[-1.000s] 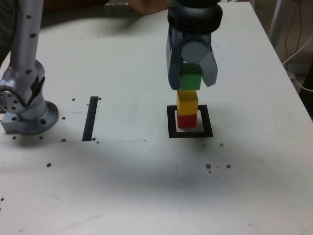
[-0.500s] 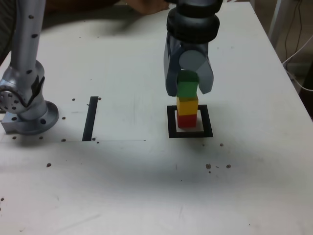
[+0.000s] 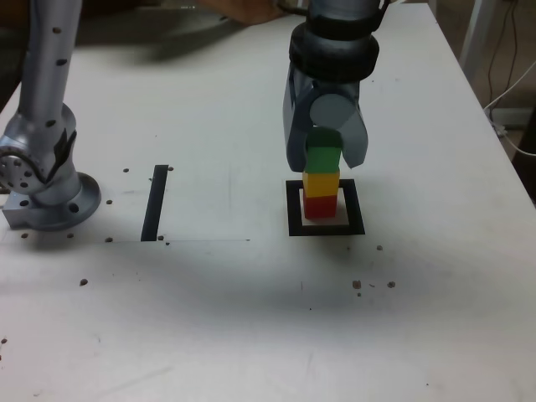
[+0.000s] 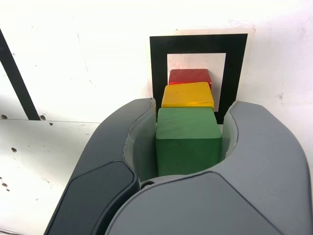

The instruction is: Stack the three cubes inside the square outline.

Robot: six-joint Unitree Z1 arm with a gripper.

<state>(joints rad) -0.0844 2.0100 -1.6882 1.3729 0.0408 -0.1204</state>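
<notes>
The near part of the white counter [image 3: 251, 335] is bare apart from a scatter of small dark specks. Farther in, at the exterior view's left, a narrow straight black strip [image 3: 156, 202] lies flat on the counter, and to the left of it stands the arm's round grey metal base [image 3: 52, 197].

Toward the exterior view's right lies the thick black square outline with a white middle [image 3: 293, 211]. Inside its white middle sits the small matte red cube [image 3: 319, 206], flat on the counter. The matte yellow cube [image 3: 321, 182] rests squarely on top of the red one. The matte green cube [image 3: 322, 158] is directly above the yellow cube, its underside at the yellow cube's top face; whether the two actually touch cannot be told from either view.

The dark grey end effector [image 3: 325, 159] comes down from above and has the green cube between its two curved fingers [image 3: 295, 142], one on each side. In the wrist view the green cube [image 4: 188, 141] fills the gap between the fingers [image 4: 134, 142], with the yellow cube [image 4: 188, 94] and red cube [image 4: 190, 76] lined up below it within the square outline [image 4: 158, 63]. The end effector [image 4: 188, 147] is opening around the green cube.

At the far edge of the counter, a person's hand [image 3: 251, 10] shows partly at the top of the exterior view.
</notes>
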